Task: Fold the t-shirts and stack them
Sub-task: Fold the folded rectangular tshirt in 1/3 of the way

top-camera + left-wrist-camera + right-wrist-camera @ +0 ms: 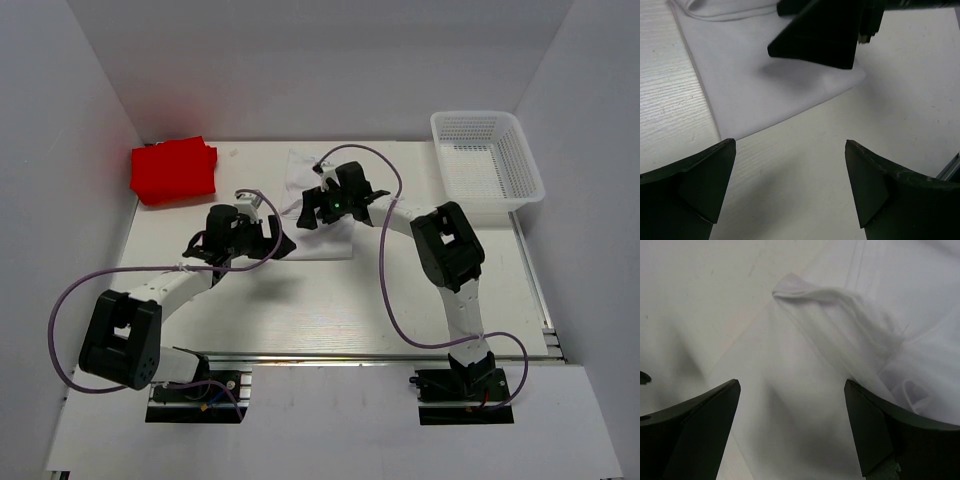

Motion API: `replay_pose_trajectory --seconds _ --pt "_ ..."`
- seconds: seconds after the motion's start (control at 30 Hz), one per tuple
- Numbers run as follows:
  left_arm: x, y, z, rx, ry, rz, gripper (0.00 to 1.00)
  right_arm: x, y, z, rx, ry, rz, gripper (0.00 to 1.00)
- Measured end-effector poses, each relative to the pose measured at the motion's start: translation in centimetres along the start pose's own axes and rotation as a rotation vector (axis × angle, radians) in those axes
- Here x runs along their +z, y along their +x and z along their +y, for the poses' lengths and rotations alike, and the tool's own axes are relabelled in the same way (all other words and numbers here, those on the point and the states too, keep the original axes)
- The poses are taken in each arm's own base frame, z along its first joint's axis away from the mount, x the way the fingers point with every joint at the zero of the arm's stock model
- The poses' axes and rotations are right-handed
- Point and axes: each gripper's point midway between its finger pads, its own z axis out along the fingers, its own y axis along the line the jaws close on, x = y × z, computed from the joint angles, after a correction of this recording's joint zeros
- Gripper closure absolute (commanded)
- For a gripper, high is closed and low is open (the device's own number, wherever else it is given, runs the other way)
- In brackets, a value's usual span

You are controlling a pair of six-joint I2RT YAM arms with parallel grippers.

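My left gripper [275, 232] hangs spread wide above the worktop [330, 310], just off the near corner of the white t-shirt [325, 242], holding nothing. My right gripper [312, 200] is also spread wide and empty, low over the same shirt, with a rumpled sleeve [840, 300] ahead between its fingers. The shirt lies partly folded at mid-worktop. The red t-shirt [173, 170] sits folded at the far left corner, well apart; a white basket [440, 150] stands far right.

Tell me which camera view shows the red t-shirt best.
Top external. The red t-shirt lies there as a compact bundle at the far left corner of the table, fully in view. Neither wrist view shows any of it; both look at the white t-shirt instead.
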Motion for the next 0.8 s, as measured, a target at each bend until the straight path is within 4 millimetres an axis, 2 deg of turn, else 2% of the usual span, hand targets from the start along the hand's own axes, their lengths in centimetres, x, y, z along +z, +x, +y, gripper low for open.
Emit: replay_pose_trajectory --seconds 0.17,0.37,0.47,0.57,0.67,0.8 --pt "0.8 1.1 0.3 -0.001 0.016 0.037 0.00 0.5 -3.4 -0.6 -0.037 0.028 -0.133 0.10" --pt "0.9 0.9 -0.1 0.008 0.038 0.031 0.00 1.4 -7.7 -2.8 -0.081 0.123 -0.262 0.10" --pt "0.9 0.7 -0.6 0.018 0.071 0.026 0.00 1.8 -8.9 -3.8 -0.162 0.161 -0.264 0.10" --pt "1.2 0.7 -1.3 0.038 0.120 0.018 0.00 1.4 -9.0 -4.4 -0.296 0.204 -0.206 0.10" --pt "2.1 1.8 -1.2 0.049 0.151 0.041 0.00 1.1 -8.7 -4.5 -0.458 0.237 -0.133 0.10" --pt "3.7 3.8 -0.7 0.060 0.171 0.093 0.00 1.2 -5.4 -4.5 -0.633 0.237 0.028 0.10"
